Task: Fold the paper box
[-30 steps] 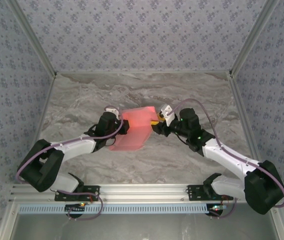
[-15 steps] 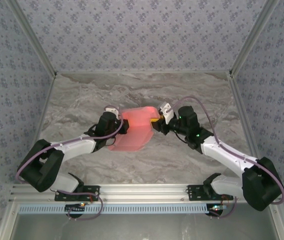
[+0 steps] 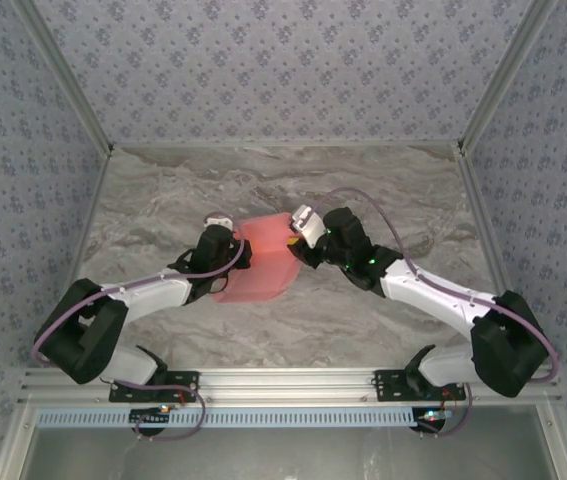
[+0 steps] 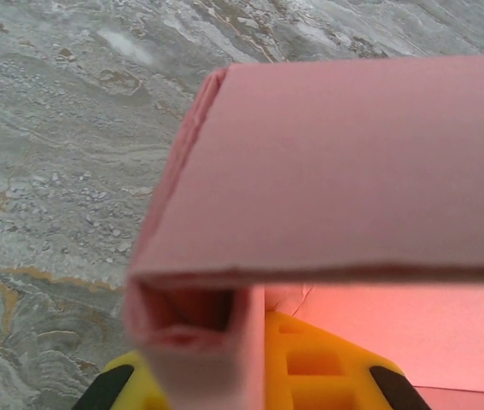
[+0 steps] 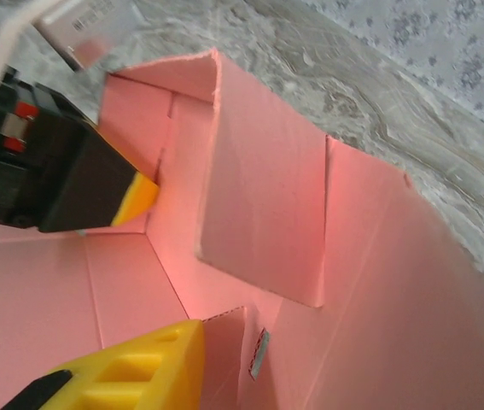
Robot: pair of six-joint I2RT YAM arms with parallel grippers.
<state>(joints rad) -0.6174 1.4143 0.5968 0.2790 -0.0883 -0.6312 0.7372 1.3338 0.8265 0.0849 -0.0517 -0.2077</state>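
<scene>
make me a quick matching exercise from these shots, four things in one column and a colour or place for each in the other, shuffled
Column A
1. paper box
2. table
3. left gripper
4. right gripper

Column B
a. at the box's right edge in the top view
b. salmon pink
c. grey, marbled
d. at the box's left edge in the top view

Pairs: 1-b, 2-c, 3-d, 4-a
</scene>
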